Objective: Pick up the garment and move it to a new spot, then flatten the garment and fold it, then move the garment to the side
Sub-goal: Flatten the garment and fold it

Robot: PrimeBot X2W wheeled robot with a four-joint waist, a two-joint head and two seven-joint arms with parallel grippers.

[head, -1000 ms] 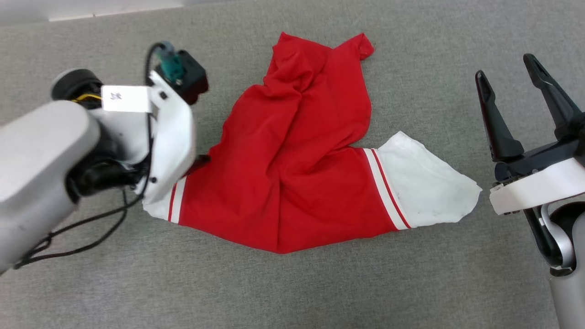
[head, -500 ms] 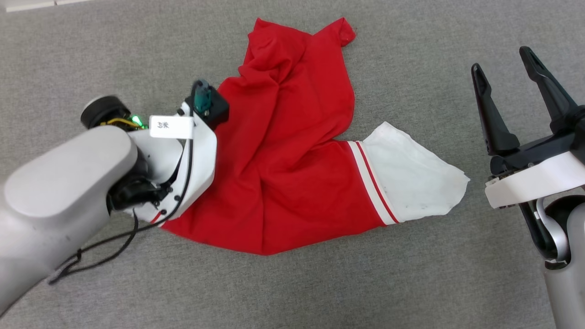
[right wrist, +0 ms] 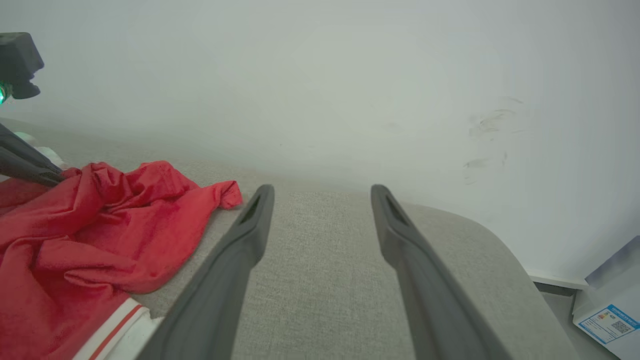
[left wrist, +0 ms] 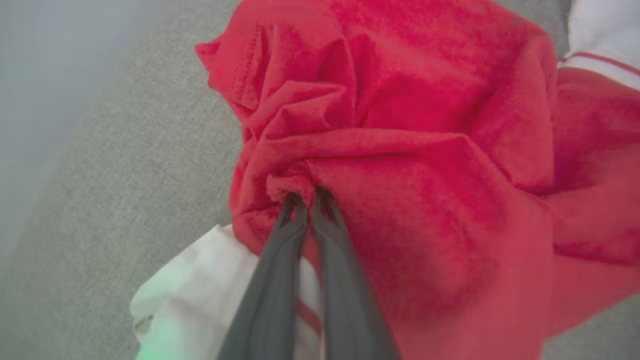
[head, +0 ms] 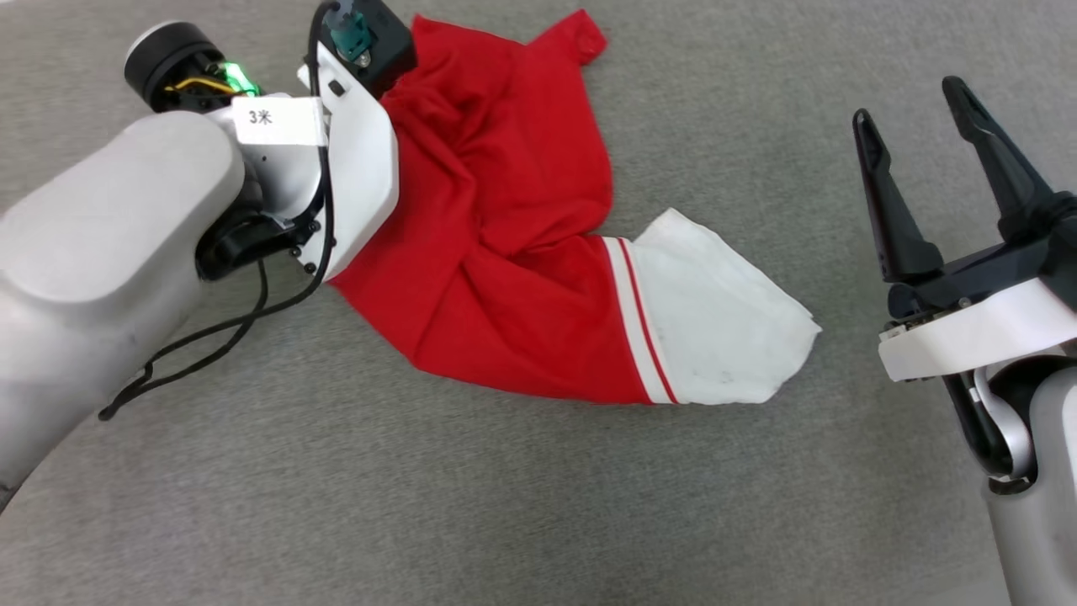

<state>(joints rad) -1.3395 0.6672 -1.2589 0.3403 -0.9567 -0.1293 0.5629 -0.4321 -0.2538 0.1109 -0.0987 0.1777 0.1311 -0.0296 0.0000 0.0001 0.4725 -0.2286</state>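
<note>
The garment (head: 505, 252) lay on the padded surface (head: 505, 505), ahead of the robot towards eleven o'clock. One sleeve (head: 715, 328) reached out to three o'clock. The left gripper (left wrist: 305, 197) sat on the garment's ten o'clock edge. The right gripper (head: 909, 101) hung further out at three o'clock, well apart from it.

Bare test room here, more lab than home: a grey fabric-covered table (right wrist: 320, 235) with a rounded corner sits against a plain white wall (right wrist: 320, 75) carrying faint scuff marks (right wrist: 492, 120). Low beside it, a pale box (right wrist: 607, 320) shows a printed label with a QR code.
</note>
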